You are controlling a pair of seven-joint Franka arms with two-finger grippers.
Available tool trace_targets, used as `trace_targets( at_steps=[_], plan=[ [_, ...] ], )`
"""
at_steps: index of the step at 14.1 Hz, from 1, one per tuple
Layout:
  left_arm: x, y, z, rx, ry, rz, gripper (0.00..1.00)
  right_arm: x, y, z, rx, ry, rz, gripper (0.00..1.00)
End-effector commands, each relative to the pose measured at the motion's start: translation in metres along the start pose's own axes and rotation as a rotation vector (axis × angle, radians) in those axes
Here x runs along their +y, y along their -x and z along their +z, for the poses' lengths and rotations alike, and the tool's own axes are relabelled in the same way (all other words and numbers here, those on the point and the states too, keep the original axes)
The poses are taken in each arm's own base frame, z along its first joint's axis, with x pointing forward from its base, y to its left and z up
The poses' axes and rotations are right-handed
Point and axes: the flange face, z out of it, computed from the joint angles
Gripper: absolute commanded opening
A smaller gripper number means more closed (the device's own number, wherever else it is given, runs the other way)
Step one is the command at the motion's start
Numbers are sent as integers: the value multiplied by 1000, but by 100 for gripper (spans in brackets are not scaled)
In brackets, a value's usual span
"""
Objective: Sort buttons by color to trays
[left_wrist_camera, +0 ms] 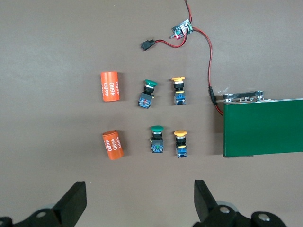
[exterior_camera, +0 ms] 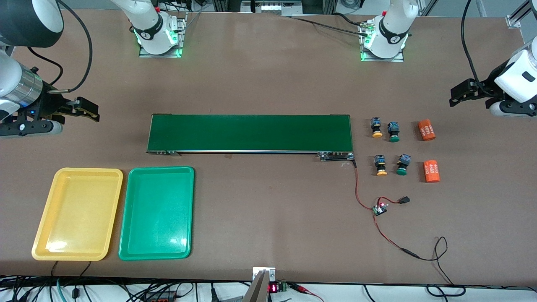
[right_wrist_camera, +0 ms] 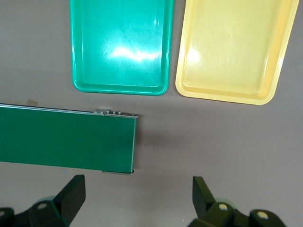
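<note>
Four buttons stand on the table beside the conveyor's end, toward the left arm's end of the table: two yellow-capped (exterior_camera: pixel 376 128) (exterior_camera: pixel 381 165) and two green-capped (exterior_camera: pixel 393 132) (exterior_camera: pixel 402 164). The left wrist view shows them too: green (left_wrist_camera: pixel 148 92) (left_wrist_camera: pixel 156 138), yellow (left_wrist_camera: pixel 178 90) (left_wrist_camera: pixel 180 143). The yellow tray (exterior_camera: pixel 77 214) and green tray (exterior_camera: pixel 157 212) lie side by side, empty, toward the right arm's end; the right wrist view shows both (right_wrist_camera: pixel 227 47) (right_wrist_camera: pixel 120 47). My left gripper (exterior_camera: pixel 459 95) (left_wrist_camera: pixel 140 198) is open and empty above the table near the buttons. My right gripper (exterior_camera: pixel 90 110) (right_wrist_camera: pixel 138 198) is open and empty near the conveyor's other end.
A long dark-green conveyor belt (exterior_camera: pixel 250 133) (left_wrist_camera: pixel 262 127) (right_wrist_camera: pixel 66 139) lies across the middle. Two orange cylinders (exterior_camera: pixel 426 130) (exterior_camera: pixel 431 171) lie beside the buttons. A small circuit board (exterior_camera: pixel 381 208) with red and black wires lies nearer the front camera than the buttons.
</note>
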Motion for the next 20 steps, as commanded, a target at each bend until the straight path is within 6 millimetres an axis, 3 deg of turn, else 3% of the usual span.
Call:
trace_targets(
  at_steps=[1,4,8,11,12,16,19,20],
  plan=[
    [0,11,-3,-16,-12,9,100,0,4,-2,-6,5,7,100],
    [-1,11,1,-23,-11,-5,100,0,4,-2,-6,5,7,100],
    [-1,5,27,-104,-9,-8,100,0,4,-1,-9,4,7,100],
    [-9,-5,83,-210,-8,-17,100,-1,1,1,-3,6,-4,100],
    [-17,-5,104,-233,-20,-24,100,-2,-5,10,-12,7,-17,100],
    [-54,0,171,-172,-53,-60,100,-1,-41,73,-46,-11,-96,100],
    [-80,22,234,-146,-67,-89,100,-6,-53,117,-103,-169,-52,100],
    [-86,29,251,-125,-65,-99,100,-1,-53,122,-116,-213,-26,100]
  ],
)
